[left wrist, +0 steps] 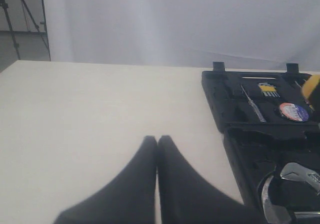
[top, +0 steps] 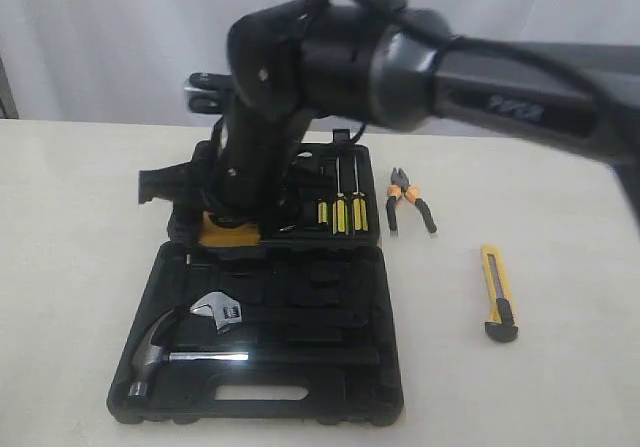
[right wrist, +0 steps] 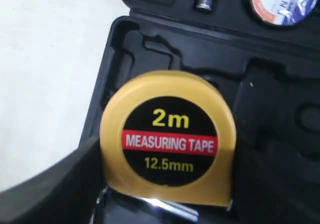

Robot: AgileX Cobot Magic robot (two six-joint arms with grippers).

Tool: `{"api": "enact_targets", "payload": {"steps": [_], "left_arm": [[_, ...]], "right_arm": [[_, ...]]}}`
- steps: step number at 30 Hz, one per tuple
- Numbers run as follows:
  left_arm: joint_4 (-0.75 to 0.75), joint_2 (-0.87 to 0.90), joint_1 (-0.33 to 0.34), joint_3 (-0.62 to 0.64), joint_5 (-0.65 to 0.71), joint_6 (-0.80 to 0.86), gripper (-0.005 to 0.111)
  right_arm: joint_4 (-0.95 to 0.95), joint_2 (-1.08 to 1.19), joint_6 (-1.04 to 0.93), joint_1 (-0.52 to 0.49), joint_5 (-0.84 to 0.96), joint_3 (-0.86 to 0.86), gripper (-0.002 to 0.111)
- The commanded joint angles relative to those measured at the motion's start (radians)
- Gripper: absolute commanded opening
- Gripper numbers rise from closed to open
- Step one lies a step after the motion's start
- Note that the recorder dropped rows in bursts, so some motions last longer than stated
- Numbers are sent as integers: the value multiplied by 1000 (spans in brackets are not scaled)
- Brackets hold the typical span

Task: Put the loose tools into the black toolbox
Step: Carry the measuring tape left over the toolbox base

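Observation:
The black toolbox [top: 392, 367] lies open on the table. My right gripper [right wrist: 167, 176] is shut on the yellow "2m" tape measure [right wrist: 167, 136], holding it well above the left of the box near the hinge [top: 228, 233]. It does not touch the moulded recess. The black tape roll [right wrist: 282, 1] with its white-red-blue label sits in the far half [left wrist: 294, 112]. The orange-and-black pliers [top: 410, 199] and the yellow-and-black utility knife [top: 499, 295] lie on the table right of the box. My left gripper [left wrist: 157, 140] is shut and empty above bare table, beside the box [left wrist: 225, 101].
Three yellow-and-black screwdrivers [top: 340, 207] sit in the far half. A steel hammer [top: 160, 352] and a silver wrench [top: 222, 310] lie in the near half. The right arm [top: 420, 67] spans the box from the right. White curtain behind the table.

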Motion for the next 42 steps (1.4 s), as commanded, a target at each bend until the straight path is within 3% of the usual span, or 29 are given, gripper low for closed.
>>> {"api": "enact_targets", "payload": {"steps": [1, 12, 30, 33, 36, 38, 42], "left_arm": [[-2, -3, -2, 2, 0, 0, 0], [-2, -3, -2, 2, 0, 0, 0], [-2, -3, -2, 2, 0, 0, 0], [-2, -3, -2, 2, 0, 0, 0], [-2, -3, -2, 2, 0, 0, 0], [-2, -3, -2, 2, 0, 0, 0], [-2, -3, -2, 2, 0, 0, 0]], "right_arm": [[-73, 122, 77, 55, -32, -121, 14], [-104, 333, 144, 63, 6, -374, 14], [-111, 409, 171, 63, 70, -385, 14], [-87, 409, 164, 63, 73, -385, 33], [-60, 409, 160, 63, 83, -385, 66], [-54, 409, 160, 63, 89, -385, 74], [-53, 399, 160, 63, 103, -385, 75]]}}
